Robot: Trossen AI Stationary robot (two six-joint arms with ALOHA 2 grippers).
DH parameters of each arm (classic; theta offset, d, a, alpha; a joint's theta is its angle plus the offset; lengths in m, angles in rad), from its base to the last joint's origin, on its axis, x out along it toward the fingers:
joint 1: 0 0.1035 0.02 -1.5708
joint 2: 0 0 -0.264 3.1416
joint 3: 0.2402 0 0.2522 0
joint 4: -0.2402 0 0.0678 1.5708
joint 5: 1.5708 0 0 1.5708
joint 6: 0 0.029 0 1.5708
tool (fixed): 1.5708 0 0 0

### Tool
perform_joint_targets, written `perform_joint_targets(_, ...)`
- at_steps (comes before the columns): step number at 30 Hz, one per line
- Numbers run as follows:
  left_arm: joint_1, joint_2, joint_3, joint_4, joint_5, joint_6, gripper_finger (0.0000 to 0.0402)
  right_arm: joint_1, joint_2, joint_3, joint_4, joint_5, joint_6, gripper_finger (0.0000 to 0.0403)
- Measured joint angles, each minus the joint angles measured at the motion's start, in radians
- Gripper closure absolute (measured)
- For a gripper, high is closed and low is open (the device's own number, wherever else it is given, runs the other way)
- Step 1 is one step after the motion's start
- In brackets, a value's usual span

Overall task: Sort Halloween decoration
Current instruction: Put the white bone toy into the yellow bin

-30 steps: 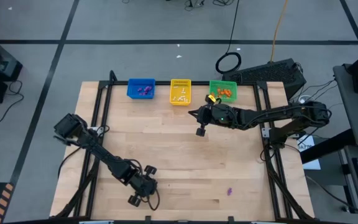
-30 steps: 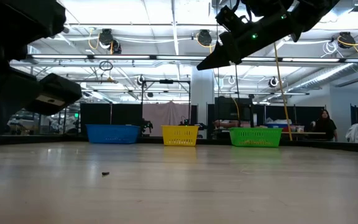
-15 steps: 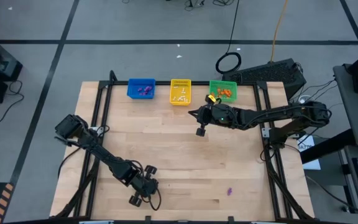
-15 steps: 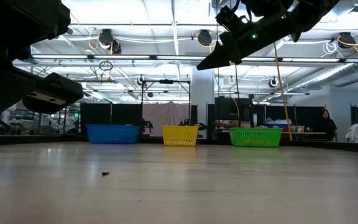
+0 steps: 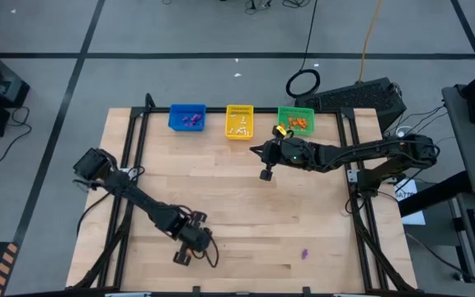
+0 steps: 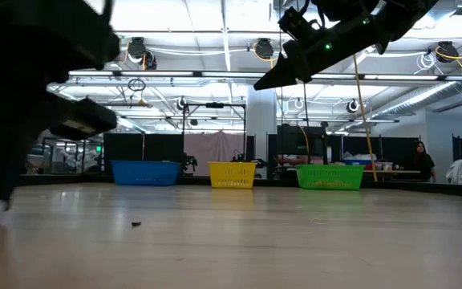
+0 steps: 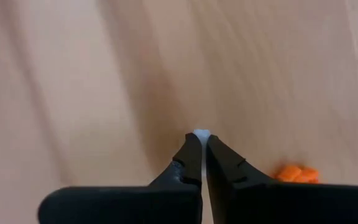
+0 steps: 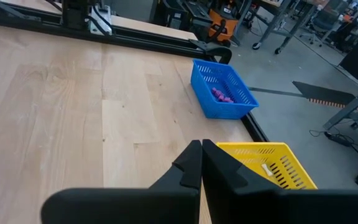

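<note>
Left gripper (image 5: pixel 183 256): low over the table's near edge, at about 7 o'clock from the table's middle; fingers clenched on a small white trinket (image 7: pixel 201 132), which shows as a pale nub at the fingertips in the left wrist view.
Orange trinket (image 7: pixel 296 173): lumpy, bright orange, lying on the wood just beside the left gripper's fingers, apart from them.
Purple trinket (image 5: pixel 305 254): tiny, alone on the bare wood, at 3 o'clock from the left gripper and well apart from it.
Table (image 5: pixel 237 206): pale wooden planks with visible grain, framed by dark rails.
Blue basket (image 5: pixel 187 118): rectangular plastic mesh at the table's far edge, at about 11 o'clock from the middle; small purple pieces (image 8: pixel 222 96) lie inside.
Yellow basket (image 5: pixel 239 122): same mesh build, at 12 o'clock, just beside the blue one; pale pieces (image 5: pixel 239 125) lie inside.
Green basket (image 5: pixel 296 120): same build, at about 1 o'clock; orange pieces (image 5: pixel 300 124) lie inside.
Right gripper (image 5: pixel 265 174): raised above the table near the green basket, at 7 o'clock from it; dark fingers pressed together with nothing between them.
Small dark speck (image 6: pixel 135 224): lies on the tabletop in the low view, too small to tell what it is.
Person (image 6: pixel 418 163): seated far back in the room, beyond the table.
</note>
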Motion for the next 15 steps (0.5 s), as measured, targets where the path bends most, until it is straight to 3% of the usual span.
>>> perform_joint_targets(8,0.075,-0.109,0.001,-0.081,-0.115,0.037,0.0402,0.000,0.000,0.000,-0.001,0.000,0.000,0.0403)
perform_joint_targets(15,0.168,-0.212,-0.060,-0.010,-0.148,0.027,0.0401,0.000,0.000,0.000,-0.003,0.000,0.001,0.0403)
